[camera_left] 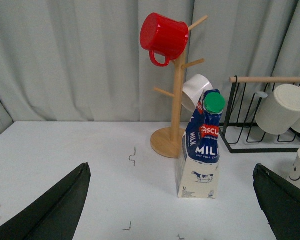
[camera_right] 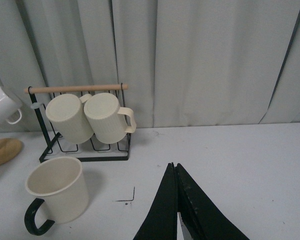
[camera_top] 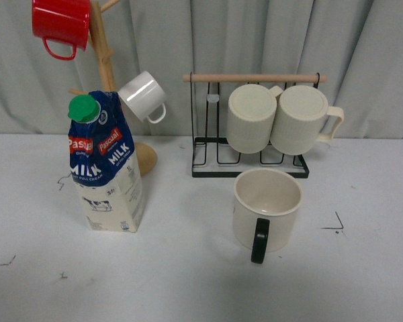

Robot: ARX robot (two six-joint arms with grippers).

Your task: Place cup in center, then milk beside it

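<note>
Grippers hold nothing: the left gripper (camera_left: 171,167) is spread wide and the right gripper (camera_right: 174,167) is pressed together on empty air, both high over the table. The cup (camera_top: 267,208) stands upright just in front of the rack (camera_top: 255,78), its handle (camera_top: 260,240) turned away from the rack. The milk (camera_top: 107,174) stands upright well to the left of the rack, beside the mug tree (camera_top: 104,54), far from the cup.

I judge that the milk step is plainly not done. Whether the cup already counts as centred I cannot tell. It may yet need shifting leftward from in front of the rack.

Only the front view shows cup and milk whole together, and so the gap between them, but it shows neither gripper. The left wrist view catches just the cup's edge, with its smiley (camera_left: 295,176), which the other views hide. The right wrist view looks into the empty cup and shows no milk.
</note>
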